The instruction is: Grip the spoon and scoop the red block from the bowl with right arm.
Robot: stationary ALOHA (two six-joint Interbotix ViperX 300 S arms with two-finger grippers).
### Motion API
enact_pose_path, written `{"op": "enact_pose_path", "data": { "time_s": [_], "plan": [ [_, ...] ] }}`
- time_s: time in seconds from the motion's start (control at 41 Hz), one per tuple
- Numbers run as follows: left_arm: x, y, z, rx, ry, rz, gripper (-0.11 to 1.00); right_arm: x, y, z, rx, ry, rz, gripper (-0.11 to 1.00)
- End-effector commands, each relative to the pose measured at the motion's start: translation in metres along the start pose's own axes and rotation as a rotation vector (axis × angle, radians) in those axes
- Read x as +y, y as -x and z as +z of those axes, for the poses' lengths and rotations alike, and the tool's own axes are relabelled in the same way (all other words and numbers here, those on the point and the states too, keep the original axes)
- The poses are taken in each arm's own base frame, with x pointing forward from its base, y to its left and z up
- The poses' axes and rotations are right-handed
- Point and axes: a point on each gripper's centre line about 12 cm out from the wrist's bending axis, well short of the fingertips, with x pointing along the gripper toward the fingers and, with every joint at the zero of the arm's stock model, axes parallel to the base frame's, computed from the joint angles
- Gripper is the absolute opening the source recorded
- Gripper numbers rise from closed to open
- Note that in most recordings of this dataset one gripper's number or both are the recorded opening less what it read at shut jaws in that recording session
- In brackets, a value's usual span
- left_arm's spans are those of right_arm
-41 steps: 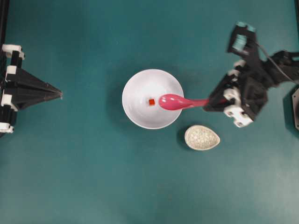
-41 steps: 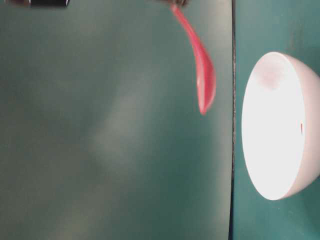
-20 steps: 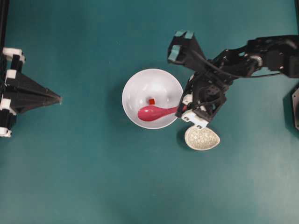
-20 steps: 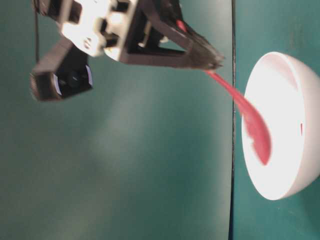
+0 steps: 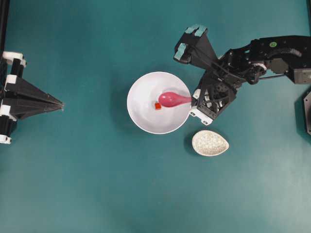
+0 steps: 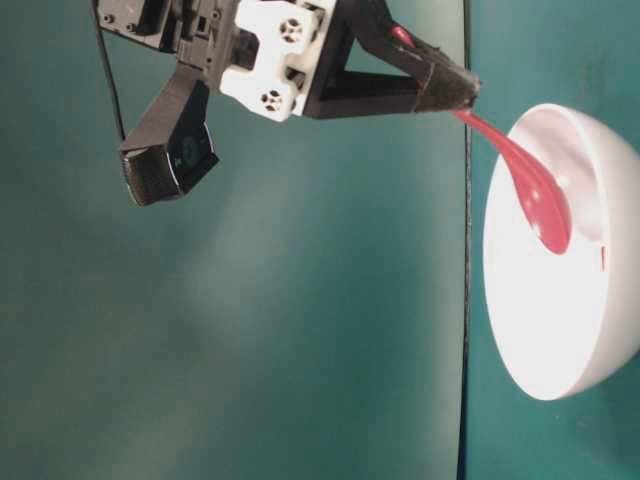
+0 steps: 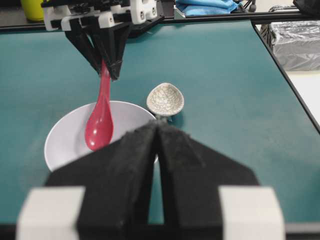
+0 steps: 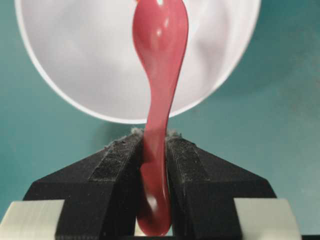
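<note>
The white bowl (image 5: 146, 119) sits mid-table, with the tiny red block (image 5: 158, 106) lying on its floor. My right gripper (image 5: 195, 99) is shut on the handle of the pink spoon (image 5: 171, 99) at the bowl's right rim. The scoop reaches into the bowl, its tip just right of the block. In the right wrist view the spoon (image 8: 159, 60) runs up from between the pads (image 8: 120, 160) over the bowl (image 8: 75, 65). The left gripper (image 5: 61, 102) rests shut at the far left, holding nothing.
A small speckled beige oval dish (image 5: 210, 143) lies just below the right gripper, beside the bowl's lower right. The right arm (image 5: 272, 53) stretches in from the right edge. Bare teal table (image 5: 146, 194) surrounds the dishes.
The right gripper carried the spoon in from the right, swung its scoop into the bowl's lower part, then moved it up beside the red block. The left arm stayed still.
</note>
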Motion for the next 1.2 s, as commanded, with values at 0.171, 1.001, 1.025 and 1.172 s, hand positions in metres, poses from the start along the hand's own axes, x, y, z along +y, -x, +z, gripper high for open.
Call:
{"op": "enact_pose_path", "data": {
  "time_s": [0.171, 1.001, 1.025, 1.172],
  "plan": [
    [0.0, -0.001, 0.011, -0.031, -0.005, -0.003, 0.0, 0.006, 0.002, 0.012, 0.012, 0.007, -0.011, 0.2],
    [-0.001, -0.001, 0.01, -0.029, -0.006, -0.003, 0.0, 0.026, -0.023, 0.024, 0.09, 0.049, -0.025, 0.2],
    [-0.001, -0.001, 0.01, -0.029, -0.006, -0.003, 0.0, 0.027, -0.023, 0.025, 0.086, 0.049, -0.023, 0.2],
    [-0.001, -0.001, 0.01, -0.029, -0.006, -0.003, 0.0, 0.029, -0.024, 0.03, 0.063, 0.05, -0.015, 0.2]
  ]
}}
